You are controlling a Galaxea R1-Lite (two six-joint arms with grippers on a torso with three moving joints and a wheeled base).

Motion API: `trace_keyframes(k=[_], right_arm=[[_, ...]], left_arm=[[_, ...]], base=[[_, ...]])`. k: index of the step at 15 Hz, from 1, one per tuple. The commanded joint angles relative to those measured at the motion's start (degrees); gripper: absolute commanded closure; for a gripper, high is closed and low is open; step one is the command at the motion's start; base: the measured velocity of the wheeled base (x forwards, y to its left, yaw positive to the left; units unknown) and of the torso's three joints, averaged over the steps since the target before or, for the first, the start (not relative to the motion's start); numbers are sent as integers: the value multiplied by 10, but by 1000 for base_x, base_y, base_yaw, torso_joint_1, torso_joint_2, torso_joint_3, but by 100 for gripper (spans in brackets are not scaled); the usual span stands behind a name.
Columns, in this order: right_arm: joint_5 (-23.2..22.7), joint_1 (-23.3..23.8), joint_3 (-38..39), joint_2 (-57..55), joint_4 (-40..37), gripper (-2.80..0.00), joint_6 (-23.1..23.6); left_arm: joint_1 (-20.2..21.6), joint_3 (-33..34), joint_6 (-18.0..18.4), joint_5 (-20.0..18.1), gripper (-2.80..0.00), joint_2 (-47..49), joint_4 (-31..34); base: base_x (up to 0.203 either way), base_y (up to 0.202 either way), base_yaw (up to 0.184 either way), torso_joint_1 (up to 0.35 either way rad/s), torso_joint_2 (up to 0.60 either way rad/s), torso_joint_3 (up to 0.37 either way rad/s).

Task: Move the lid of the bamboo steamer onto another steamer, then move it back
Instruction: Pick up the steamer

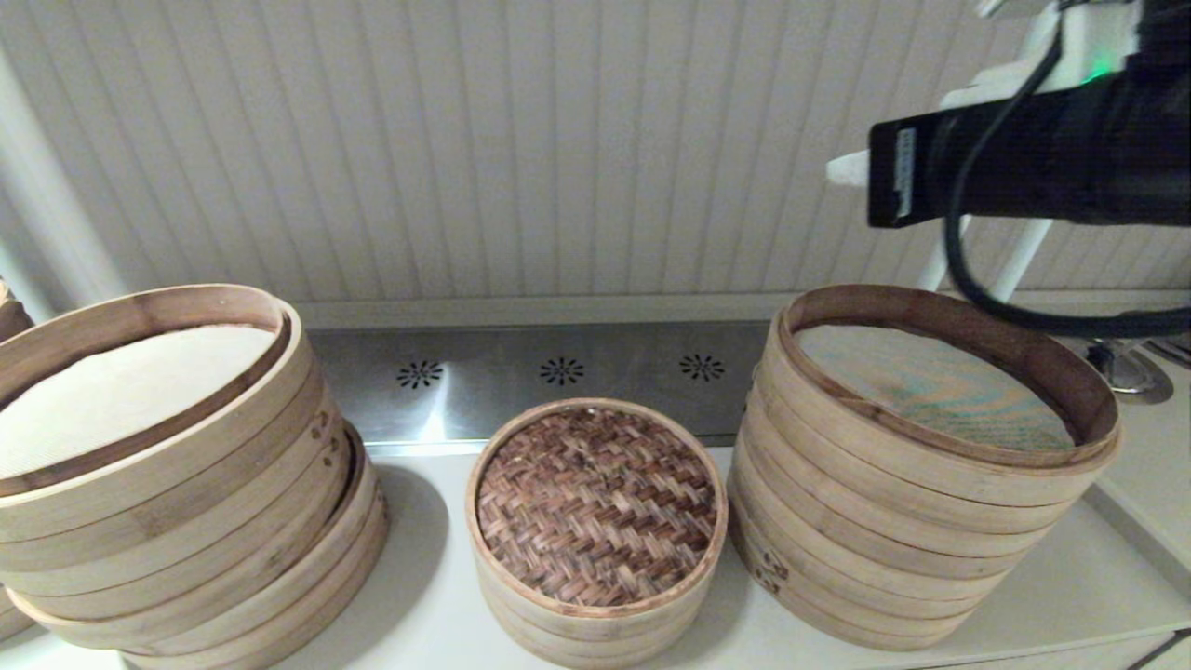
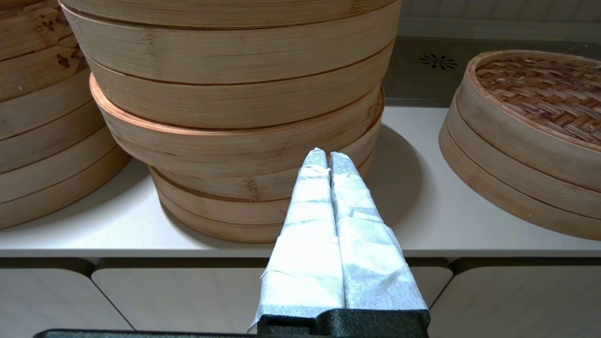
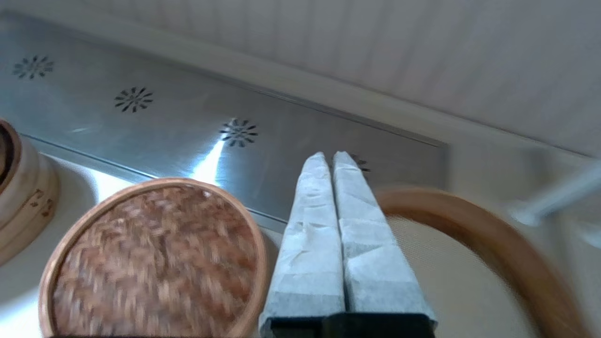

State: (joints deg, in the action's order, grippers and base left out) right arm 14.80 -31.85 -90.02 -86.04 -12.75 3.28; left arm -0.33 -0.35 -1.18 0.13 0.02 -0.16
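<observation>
The bamboo steamer lid (image 1: 595,502), with its dark herringbone top and pale rim, lies on a small steamer (image 1: 586,628) at the counter's middle. It also shows in the left wrist view (image 2: 540,89) and the right wrist view (image 3: 155,263). No small single-tier cloth-lined basket is in view. My right arm (image 1: 1023,158) hangs high at the upper right. Its gripper (image 3: 328,155) is shut and empty, above the gap between the lid and the right stack. My left gripper (image 2: 327,152) is shut and empty, low before the counter's front edge, facing the left stack.
A tall leaning steamer stack (image 1: 158,465) stands at the left, with a cloth-lined top tier. Another tall stack (image 1: 930,465) stands at the right, close to the lid. A steel vent strip (image 1: 558,372) runs along the wall. A tap base (image 1: 1126,368) sits at the far right.
</observation>
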Motion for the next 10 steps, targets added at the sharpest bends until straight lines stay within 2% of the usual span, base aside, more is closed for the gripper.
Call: trace_keyframes(k=[1,3,5,8,10], right_arm=[[1,29,7,109,-39,0,0],[1,59,34,177,-70,0,0],[2,95,97,252,-87,0,0],[12,194,196,363,-122,0,7],[16,226,258,434,-139,0,15]], left_arm=[[0,-1,0,0,0,1,0],[0,0,0,0,0,1,0],[0,0,-1,0,0,1,0],[0,0,-1,0,0,1,0],[0,0,0,0,0,1,0]], base=[[0,0,0,0,0,0],[0,0,0,0,0,0],[0,0,0,0,0,0],[0,0,0,0,0,0],[0,0,0,0,0,0]])
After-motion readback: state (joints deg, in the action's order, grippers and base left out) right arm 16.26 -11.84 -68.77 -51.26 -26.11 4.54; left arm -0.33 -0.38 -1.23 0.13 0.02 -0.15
